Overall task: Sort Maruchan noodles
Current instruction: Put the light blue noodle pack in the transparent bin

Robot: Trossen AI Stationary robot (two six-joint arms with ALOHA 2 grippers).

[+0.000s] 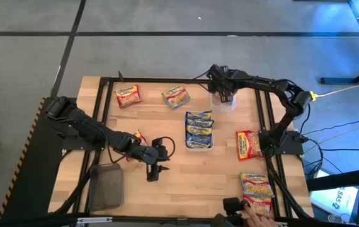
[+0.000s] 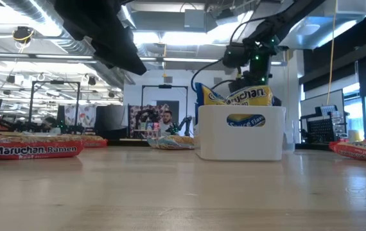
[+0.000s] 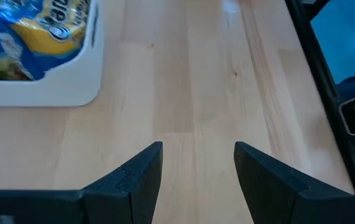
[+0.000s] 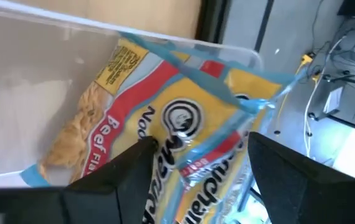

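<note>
Maruchan packets lie flat about the table: a red-bordered one (image 1: 128, 96) and a blue one (image 1: 176, 96) near the far edge, red ones (image 1: 249, 144) (image 1: 257, 188) on the right, and one (image 1: 140, 136) partly hidden by the left arm. Blue packets (image 1: 198, 126) fill the white tray (image 1: 199, 148) (image 2: 241, 131). My left gripper (image 1: 156, 167) (image 3: 197, 168) hangs open over bare wood, near-left of the tray. My right gripper (image 1: 224, 94) (image 4: 199, 168) is open over the clear tub (image 1: 223, 101) at the far edge. Its fingers stand on either side of a blue-bordered beef packet (image 4: 165, 106) inside the tub. My right gripper comes at the beef packet from above, with one finger (image 4: 134, 168) at each side of its near end (image 4: 190, 155). The packet rests inside the clear tub. I cannot tell whether the fingers touch it.
A dark mesh basket (image 1: 107, 186) sits at the near left corner. A black frame rail (image 1: 264, 120) runs along the table's right side. A person's hand (image 1: 258, 215) with a black device shows at the near edge. Bare wood lies between the tray and the near edge.
</note>
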